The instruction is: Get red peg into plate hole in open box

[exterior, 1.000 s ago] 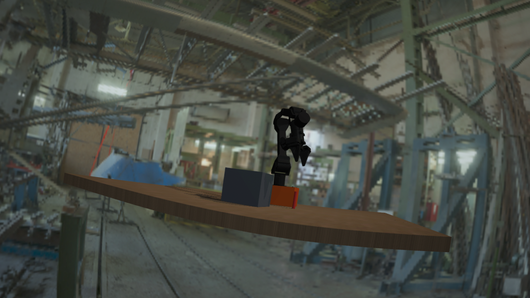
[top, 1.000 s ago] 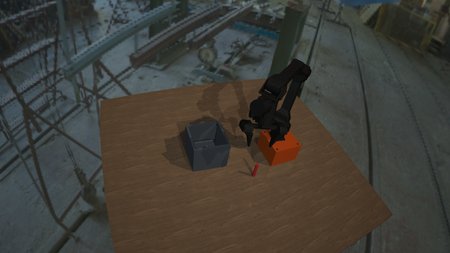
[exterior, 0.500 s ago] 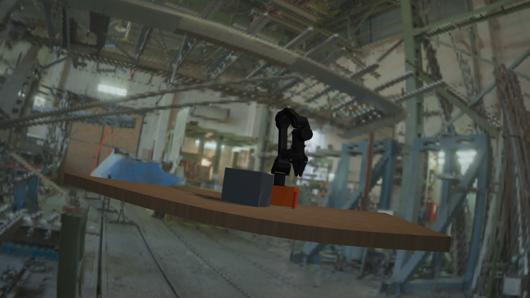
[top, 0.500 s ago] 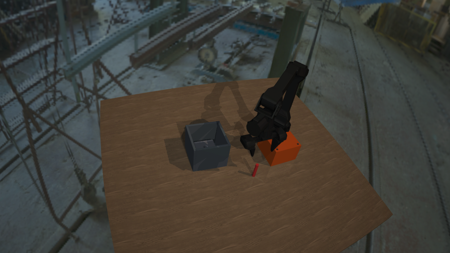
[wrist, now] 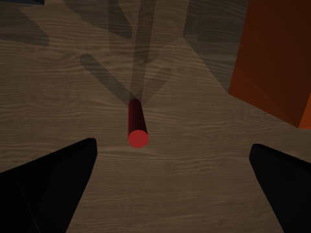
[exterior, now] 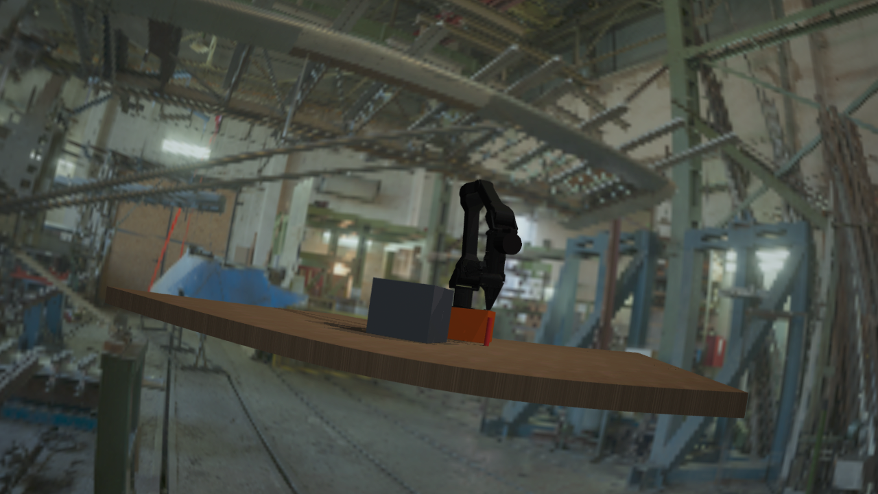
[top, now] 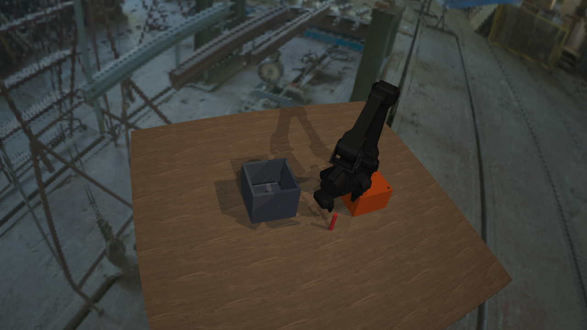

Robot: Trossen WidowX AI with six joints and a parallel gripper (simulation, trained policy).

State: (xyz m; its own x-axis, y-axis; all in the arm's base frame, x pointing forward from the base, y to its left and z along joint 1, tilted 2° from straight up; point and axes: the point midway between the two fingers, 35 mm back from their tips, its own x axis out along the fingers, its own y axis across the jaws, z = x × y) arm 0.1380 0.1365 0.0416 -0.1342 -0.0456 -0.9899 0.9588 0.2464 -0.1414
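Wooden table (top: 287, 271) (exterior: 552, 368) under dim factory hall. Red peg (top: 333, 222) (exterior: 488, 331) (wrist: 138, 129) upright, beside orange block (top: 371, 200) (exterior: 469, 324) (wrist: 272, 58). Your tool (top: 342, 205) (exterior: 489, 307) (wrist: 175, 149) wide, nothing held; centre over peg, keep fingers vertical, descend, then close gently.

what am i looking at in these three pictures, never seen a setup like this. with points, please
The machine is a single black robot arm on an orange block (top: 371, 201) (exterior: 469, 325) (wrist: 275, 65). It ends in a gripper (top: 341, 205) (wrist: 175, 149), two tapered fingers that pinch things.

The first picture looks down on the wooden table (top: 246, 278) (exterior: 552, 368) (wrist: 181, 200) at a slant, the second looks from the side, near table height, and the third comes from the arm's wrist, past its fingers.

On the table stand an open dark grey box (top: 274, 207) (exterior: 402, 310) and a thin red peg (top: 333, 222) (exterior: 488, 330) (wrist: 137, 120), upright and apart from the box. Nothing is held: the fingers are wide open, above the peg.
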